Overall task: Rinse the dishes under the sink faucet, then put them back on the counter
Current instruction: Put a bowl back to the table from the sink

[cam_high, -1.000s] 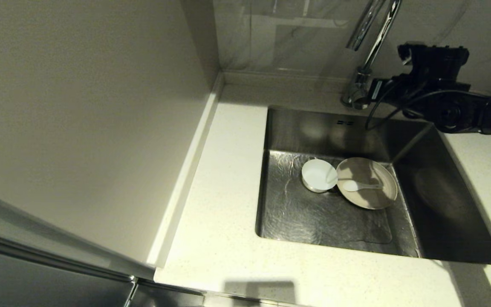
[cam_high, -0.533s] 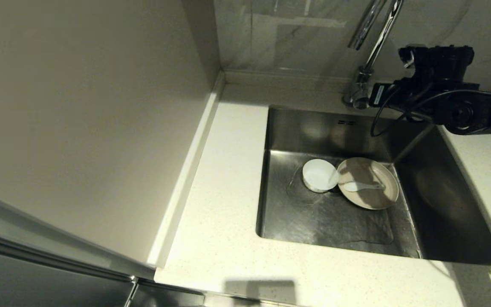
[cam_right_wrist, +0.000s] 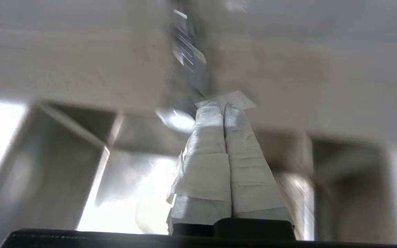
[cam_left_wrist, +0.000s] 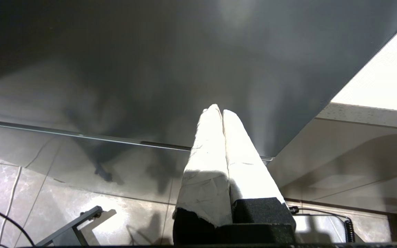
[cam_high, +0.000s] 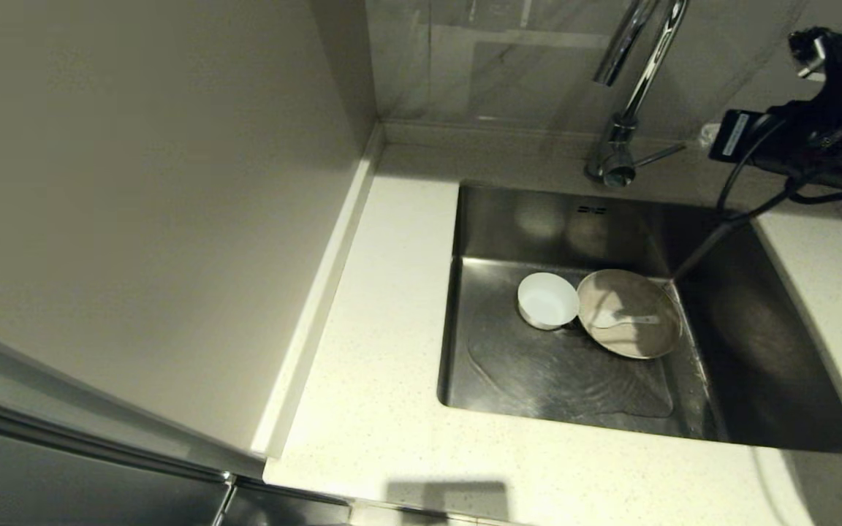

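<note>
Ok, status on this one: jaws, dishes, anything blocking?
Right gripper shut, empty, up by the faucet. Left gripper shut, parked low. Bowl, plate and spoon in the sink. Nothing blocking them.

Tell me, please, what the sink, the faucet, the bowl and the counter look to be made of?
Sink: brushed stainless steel, grey with soft reflections.
Faucet: polished chrome, with mirror-bright highlights.
Bowl: probably glazed ceramic, smooth plain white, though plastic cannot be excluded.
Counter: off-white stone or composite, finely speckled.
</note>
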